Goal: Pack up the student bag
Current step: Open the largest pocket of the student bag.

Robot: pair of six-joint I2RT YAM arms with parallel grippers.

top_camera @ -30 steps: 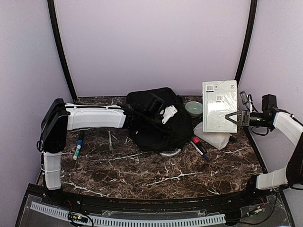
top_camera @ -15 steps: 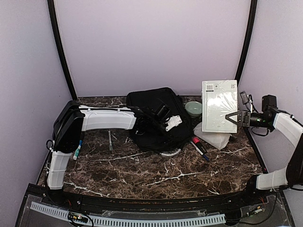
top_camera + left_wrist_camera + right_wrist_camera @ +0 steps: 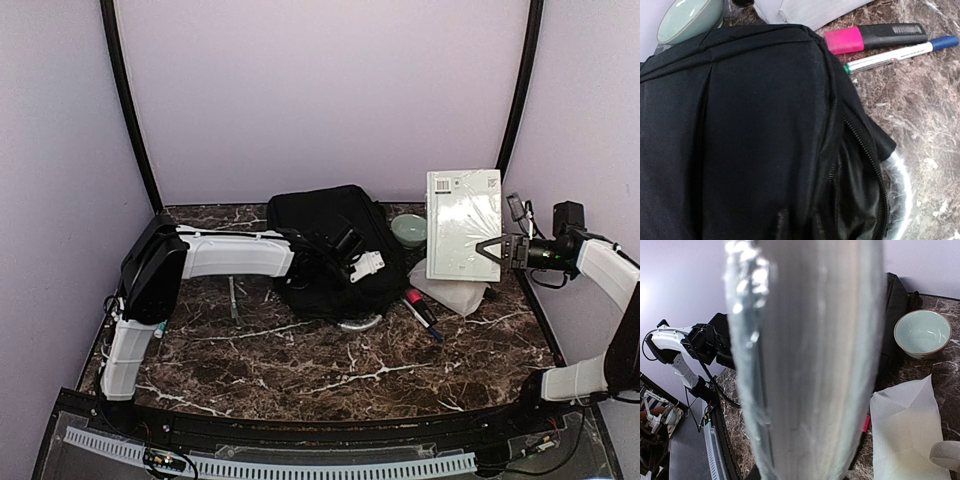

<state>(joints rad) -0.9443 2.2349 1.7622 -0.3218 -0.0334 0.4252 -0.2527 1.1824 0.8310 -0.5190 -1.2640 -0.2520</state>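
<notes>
Right pincer [image 3: 482,248] pinching white book [image 3: 462,215], left pincer [image 3: 341,250] at unzipped student bag [image 3: 318,210], state unclear

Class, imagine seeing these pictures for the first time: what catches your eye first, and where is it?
The black student bag lies at the middle back of the marble table, with the left arm reaching onto it. At the right, the right gripper holds a white plastic-wrapped pad upright.

L gripper [image 3: 362,263] sits down on the black backpack [image 3: 320,225] at centre, jaws not readable. R gripper [image 3: 492,250] pinches a white pad [image 3: 463,222] upright by its edge, w/ bowl [image 3: 409,229], white pouch [image 3: 452,292] and pens [image 3: 422,312] close by.
</notes>
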